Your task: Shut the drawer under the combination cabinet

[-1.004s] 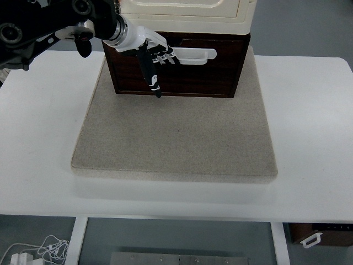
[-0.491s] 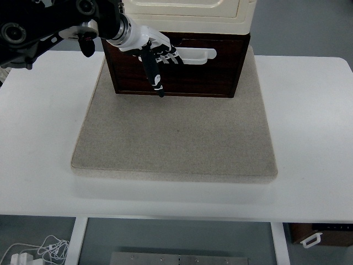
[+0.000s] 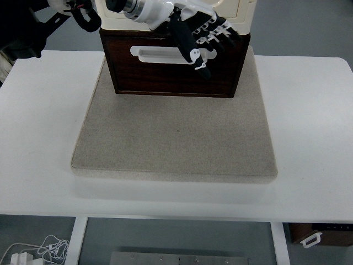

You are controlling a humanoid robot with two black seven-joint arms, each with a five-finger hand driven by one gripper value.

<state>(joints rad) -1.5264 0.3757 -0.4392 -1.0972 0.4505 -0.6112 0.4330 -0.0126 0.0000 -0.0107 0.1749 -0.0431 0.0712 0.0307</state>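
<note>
Drawer (image 3: 171, 69), dark brown, seated at the bottom of the combination cabinet (image 3: 234, 11), on the far half of a grey mat (image 3: 176, 138) on the white table (image 3: 309, 110). White handle (image 3: 154, 52) across its front, partly covered on the right side. Left hand (image 3: 198, 41) reaching in from the upper left, moving fast across and up past the drawer's upper right part, fingers (image 3: 201, 63) spread and pointing down, gripping nothing. Cannot tell whether the palm touches the drawer face or only passes before it. Cream upper body of the cabinet right above the knuckles. Right hand nowhere in view.

Hard to judge from this high angle how far the drawer sticks out; front looks close to flush, so probably little travel left, if any.

Risks from here:
- Pushing off-centre, on the right part of the front only, likely to skew the drawer and jam it in its runners.
- Pressing too hard with the drawer already home, likely to slide the whole cabinet back over the mat, toward the table's far edge.
- Fingertips hooking on the handle's right end, likely to drag the drawer open again on withdrawal.
- Knuckles catching the cream upper body, likely to tip or shift the cabinet.
- Fingers sliding down off the front, so the push lands on nothing.
</note>
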